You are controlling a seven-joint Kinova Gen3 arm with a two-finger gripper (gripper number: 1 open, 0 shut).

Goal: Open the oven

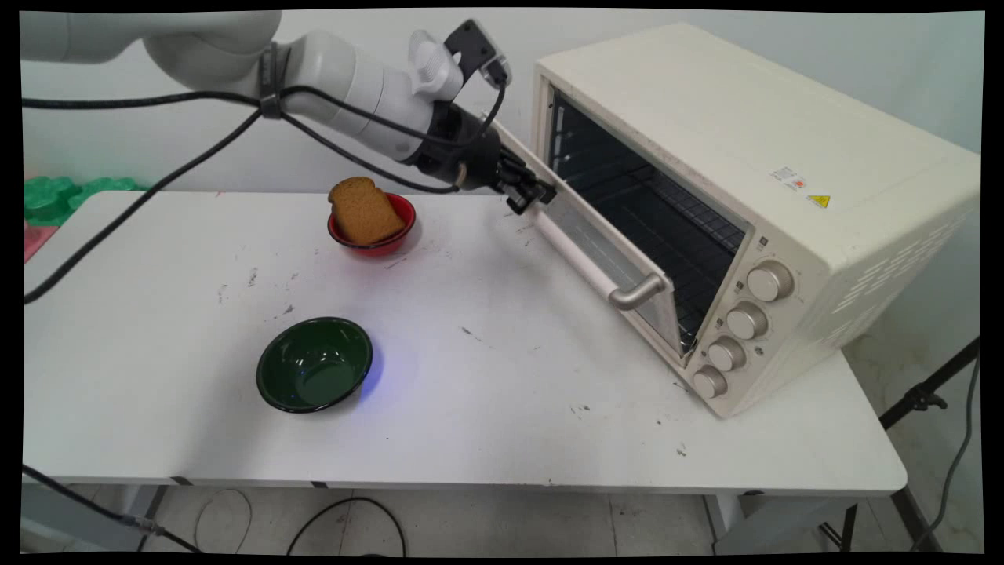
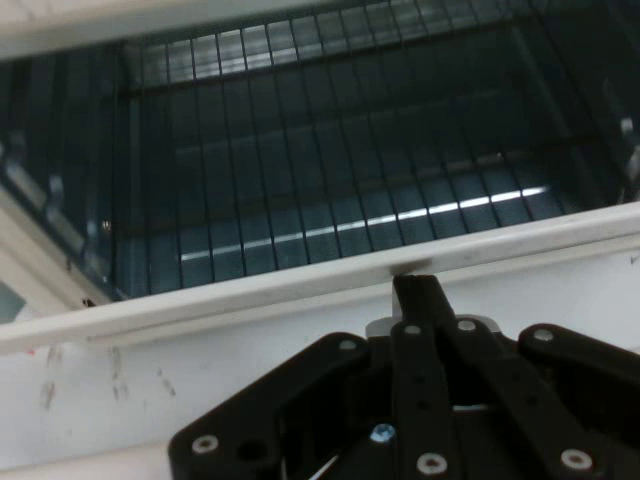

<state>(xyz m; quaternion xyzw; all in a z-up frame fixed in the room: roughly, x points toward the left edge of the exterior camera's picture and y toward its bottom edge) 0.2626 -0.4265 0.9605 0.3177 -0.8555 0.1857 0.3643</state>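
Observation:
My gripper (image 1: 536,195) is shut, and its joined fingertips (image 2: 415,288) rest against the top edge of the oven door (image 1: 604,255) at its far end. The cream toaster oven (image 1: 706,118) stands at the right of the table. Its door hangs partly open, tilted out toward the table, and has a white bar handle (image 1: 637,292). In the hand view the door's white edge (image 2: 250,295) runs across the frame. Behind that edge lies the dark interior with a wire rack (image 2: 330,150). Nothing is held.
A slice of brown bread (image 1: 363,210) leans in a small red bowl (image 1: 394,237) left of the gripper. An empty dark green bowl (image 1: 314,365) sits nearer the front. Black cables hang from the arm over the table's left. Green objects (image 1: 47,196) lie beyond the far left corner.

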